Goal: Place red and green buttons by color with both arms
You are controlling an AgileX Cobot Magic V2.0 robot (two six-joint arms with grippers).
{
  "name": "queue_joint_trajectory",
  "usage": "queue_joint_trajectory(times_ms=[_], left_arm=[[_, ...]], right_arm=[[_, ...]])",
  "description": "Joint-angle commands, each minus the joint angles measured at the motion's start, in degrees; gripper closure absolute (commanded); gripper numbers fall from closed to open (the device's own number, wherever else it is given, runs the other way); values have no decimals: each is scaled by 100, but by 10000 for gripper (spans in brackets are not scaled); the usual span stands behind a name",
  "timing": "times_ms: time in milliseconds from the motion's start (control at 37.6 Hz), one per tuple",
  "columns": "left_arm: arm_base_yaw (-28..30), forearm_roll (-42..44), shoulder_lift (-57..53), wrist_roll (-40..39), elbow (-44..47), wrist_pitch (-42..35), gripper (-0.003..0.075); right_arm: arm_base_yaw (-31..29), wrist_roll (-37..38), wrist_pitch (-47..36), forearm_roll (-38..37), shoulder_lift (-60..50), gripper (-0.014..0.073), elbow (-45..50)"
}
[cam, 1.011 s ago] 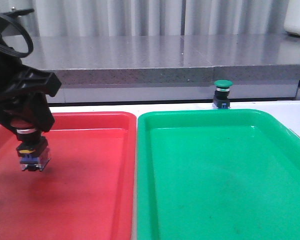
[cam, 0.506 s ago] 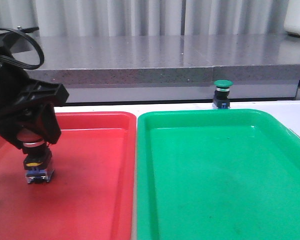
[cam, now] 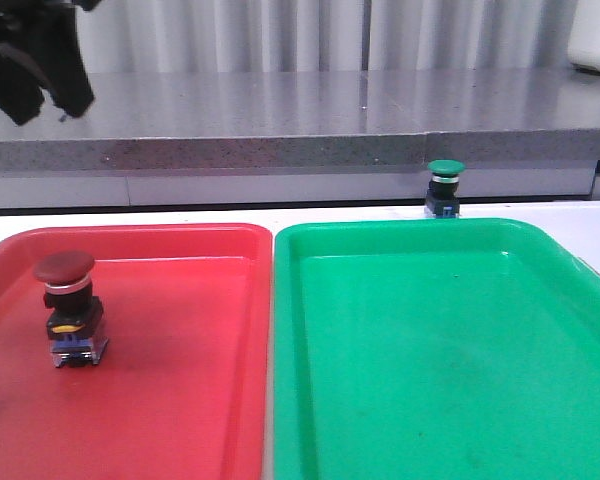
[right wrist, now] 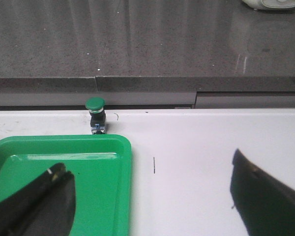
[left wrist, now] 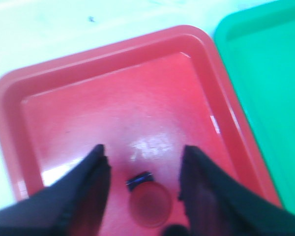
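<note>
Red button [cam: 69, 309] sits upright in the red tray [cam: 180, 400], nothing touching it. Left gripper [left wrist: 142, 162] hangs high above it, jaws spread and empty. Green button [cam: 445, 188] is on the white table [right wrist: 211, 147] just behind the green tray [cam: 430, 380]. Right gripper [right wrist: 150, 196] is wide apart too, holding nothing.

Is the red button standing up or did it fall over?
Standing up. The red button sits on its base inside the red tray, cap on top, and the left hand is open above it.
</note>
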Motion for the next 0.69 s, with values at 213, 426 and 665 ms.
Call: queue_joint_trajectory(times_ms=[213,426,665], left_arm=[[838,232,-756,-20,-80,645,740],[1759,129,-2721,-60,1703,-689,740],[1849,40,-5309,-60,3445,-1933,740]], right_arm=[[-31,-3,-449,-23,75,-59,-205],[-31,-3,-449,-23,75,-60,-205],[-31,-3,-449,-23,75,-60,-205]])
